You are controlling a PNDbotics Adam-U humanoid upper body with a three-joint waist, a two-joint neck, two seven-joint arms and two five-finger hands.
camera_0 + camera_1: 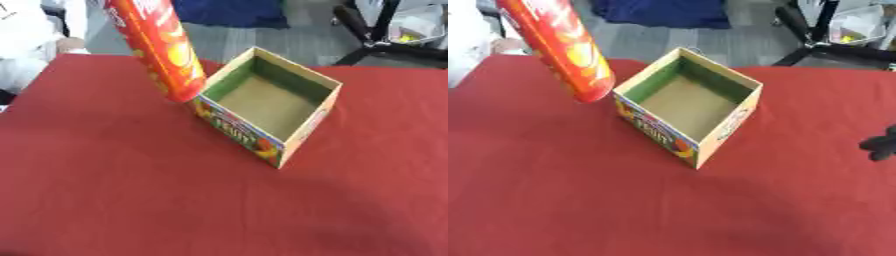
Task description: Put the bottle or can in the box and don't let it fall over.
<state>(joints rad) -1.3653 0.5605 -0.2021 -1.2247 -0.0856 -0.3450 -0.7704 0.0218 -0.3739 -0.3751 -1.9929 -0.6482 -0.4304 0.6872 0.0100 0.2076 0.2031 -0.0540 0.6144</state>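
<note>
A tall red can with yellow print hangs tilted in the air at the upper left. Its top runs out of the picture, so whatever holds it is hidden. Its lower end hovers just left of the box's left wall, above the red tablecloth. The open cardboard box stands in the middle of the table with one corner turned toward me, bright fruit print on its front and nothing inside. My right hand shows only as a small dark shape at the right edge of the right eye view, high over the cloth. My left hand is out of sight.
The table's far edge runs behind the box. Beyond it, on the grey floor, are a blue cloth and a black chair base at the upper right.
</note>
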